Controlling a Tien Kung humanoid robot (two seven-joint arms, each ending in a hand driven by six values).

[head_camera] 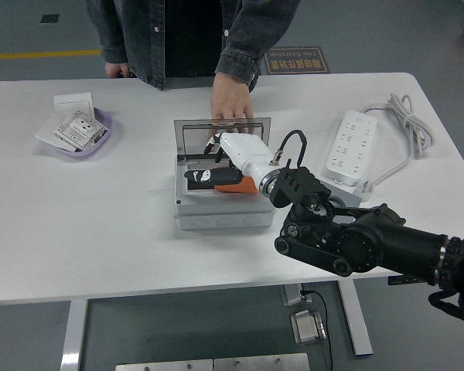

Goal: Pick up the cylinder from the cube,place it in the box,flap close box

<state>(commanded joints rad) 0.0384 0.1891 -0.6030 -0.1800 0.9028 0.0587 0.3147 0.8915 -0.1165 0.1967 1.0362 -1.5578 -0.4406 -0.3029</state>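
Note:
The grey box [216, 218] stands mid-table with its lid [197, 129] tilted up at the back. A person's hand [232, 102] rests on the lid's top edge. My right hand [205, 176] reaches in over the box's opening, its black fingers [195, 175] stretched out flat to the left. The orange cylinder [247, 185] shows under the palm at the box's right side. I cannot tell whether the hand still touches it. A grey cube is partly visible behind my right wrist. My left arm is out of view.
A purple dish [100, 143] with paper packets and a white card [73, 100] lie at the far left. A white power strip [350, 153] and its cable [402, 112] lie to the right of the box. The person stands at the far edge.

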